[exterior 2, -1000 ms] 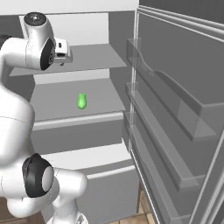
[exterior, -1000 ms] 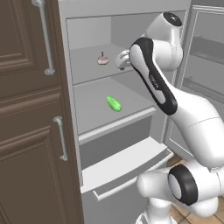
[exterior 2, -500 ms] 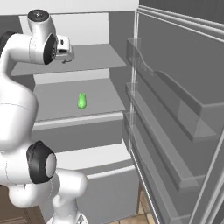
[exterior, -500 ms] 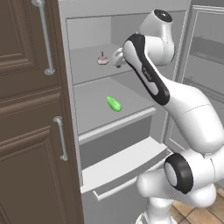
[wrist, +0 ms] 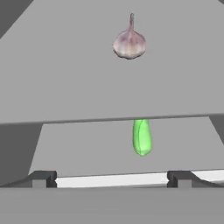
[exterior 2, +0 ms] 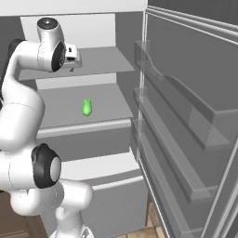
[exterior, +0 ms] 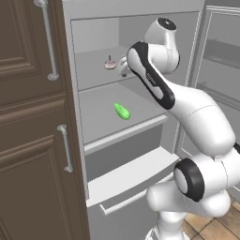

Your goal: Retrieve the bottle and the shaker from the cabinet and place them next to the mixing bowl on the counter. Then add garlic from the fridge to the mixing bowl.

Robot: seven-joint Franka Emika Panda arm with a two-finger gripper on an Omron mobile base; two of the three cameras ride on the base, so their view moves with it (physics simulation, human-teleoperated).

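1. Grey fridge shelves (wrist: 65,87) frame the scene, with the fridge door (exterior 2: 186,121) swung wide to the right and dark wooden cabinet doors (exterior: 33,117) closing off the left.
2. Reaching in at the upper shelf, the gripper (wrist: 111,177) stands with its jaws spread wide apart and nothing between them; the two dark fingertips (wrist: 41,178) sit far to either side in the hand view.
3. Ahead of the open jaws, well apart from them, a garlic bulb (wrist: 129,43) rests upright on the upper shelf, stalk pointing up; from the left base view the garlic (exterior: 110,63) lies just beside the hand.
4. One shelf lower, a small green vegetable (exterior: 122,111) lies on its side near the middle of the shelf.
5. Below that, a pale drawer (exterior: 126,176) stands pulled partly out.
6. Empty clear bins (exterior 2: 176,107) line the inside of the door.
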